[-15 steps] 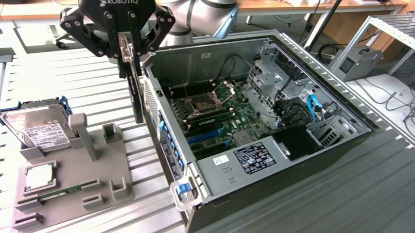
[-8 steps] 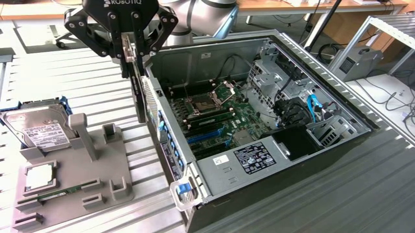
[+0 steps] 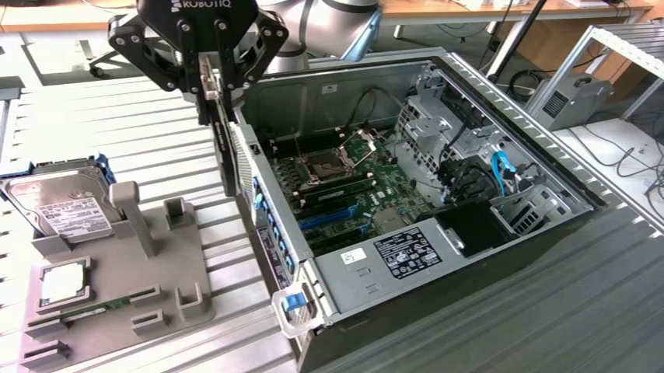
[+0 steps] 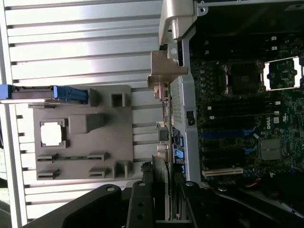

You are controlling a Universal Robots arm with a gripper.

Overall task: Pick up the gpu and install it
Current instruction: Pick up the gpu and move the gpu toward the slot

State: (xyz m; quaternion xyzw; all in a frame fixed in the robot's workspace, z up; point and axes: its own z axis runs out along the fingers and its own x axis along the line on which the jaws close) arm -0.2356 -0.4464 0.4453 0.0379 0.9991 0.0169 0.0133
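Note:
My gripper hangs above the left wall of the open computer case in the exterior view, shut on the gpu. The card is seen edge-on, thin and dark, pointing straight down just outside the case wall. In the wrist view the gripper clamps the card's near edge between its black fingers. The gpu runs away from them to its silver end bracket. It sits over the case's side wall, beside the motherboard. The motherboard lies exposed inside the case.
A grey parts fixture lies on the slatted table at the exterior view's left, carrying a silver hard drive, a processor chip and a narrow green memory stick. Cables and a drive cage fill the case's far side.

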